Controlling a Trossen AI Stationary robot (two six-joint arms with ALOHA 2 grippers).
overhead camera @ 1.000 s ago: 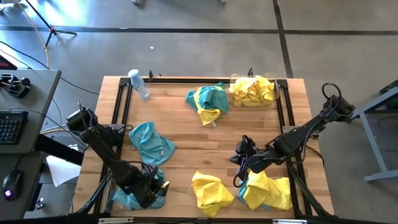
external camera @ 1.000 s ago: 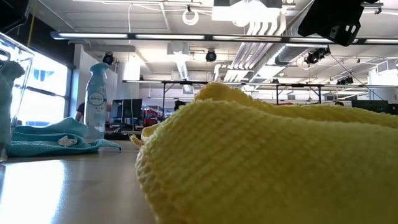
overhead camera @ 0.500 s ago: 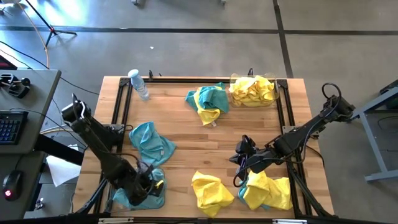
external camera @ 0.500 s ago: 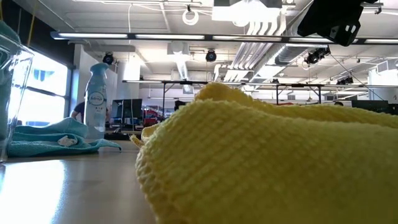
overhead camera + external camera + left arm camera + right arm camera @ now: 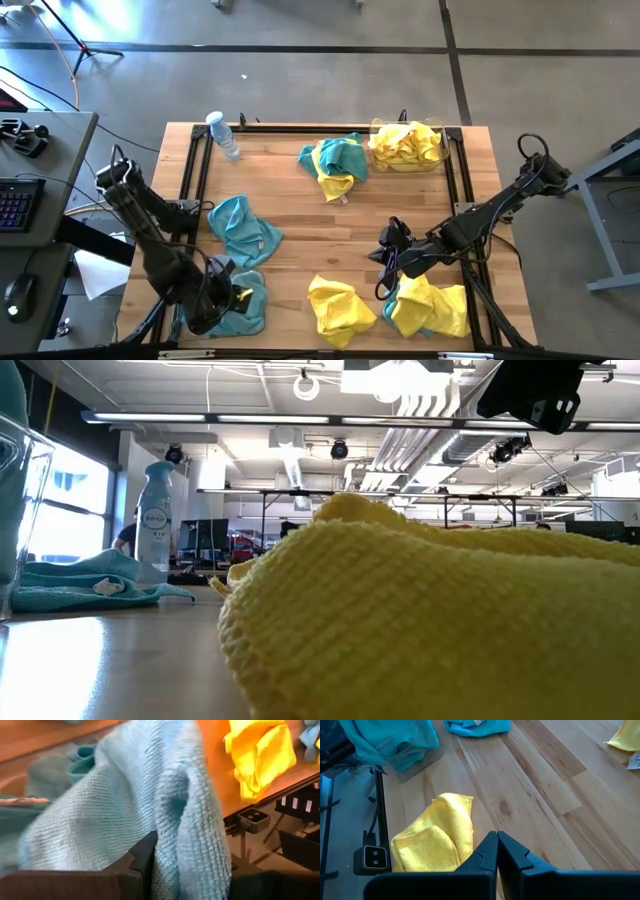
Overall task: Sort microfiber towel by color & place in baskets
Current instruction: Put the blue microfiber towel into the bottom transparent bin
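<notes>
Your left gripper (image 5: 232, 298) is rising high over the near-left corner of the table (image 5: 300, 215), above the basket (image 5: 258, 318) there, which is heaped with teal towels (image 5: 248, 305); in the left wrist view a teal towel (image 5: 150, 805) drapes between its dark fingers (image 5: 142, 857) and fills most of the picture, so the jaws stand partly apart with that cloth between them, though you cannot tell whether it is truly pinched or only resting there; your right gripper (image 5: 386, 256) hovers over bare wood right of centre, its fingers (image 5: 492, 851) pressed together with nothing held, just beside the mixed yellow and teal heap (image 5: 428, 306) at the near-right corner; a lone yellow towel (image 5: 338, 308) lies crumpled at the near edge between the two grippers, and the right wrist view shows it (image 5: 437, 840) beyond the fingertips; another teal towel (image 5: 242, 229) lies loose on the left half of the table, near the basket but apart from it; a teal and yellow bundle (image 5: 335, 163) sits at the far middle, just beside the far-right basket (image 5: 440, 158), which holds yellow towels (image 5: 405, 143); a light-blue spray bottle (image 5: 223, 134) stands at the far-left corner.
</notes>
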